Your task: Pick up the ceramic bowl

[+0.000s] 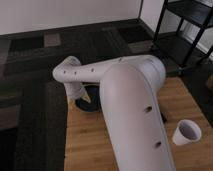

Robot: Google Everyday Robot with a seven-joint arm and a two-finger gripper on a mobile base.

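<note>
The ceramic bowl point(89, 104) is a dark glossy round bowl at the far left corner of the wooden table point(90, 145); my white arm covers part of it. My gripper point(82, 94) hangs from the wrist right over the bowl's near-left part, at or just above its rim. The large white arm segment point(132, 115) fills the middle of the view.
A white tapered cup point(187, 132) stands on the table at the right. A black metal shelf rack point(187, 30) stands at the back right. Dark patterned carpet point(40, 65) lies beyond the table's far and left edges.
</note>
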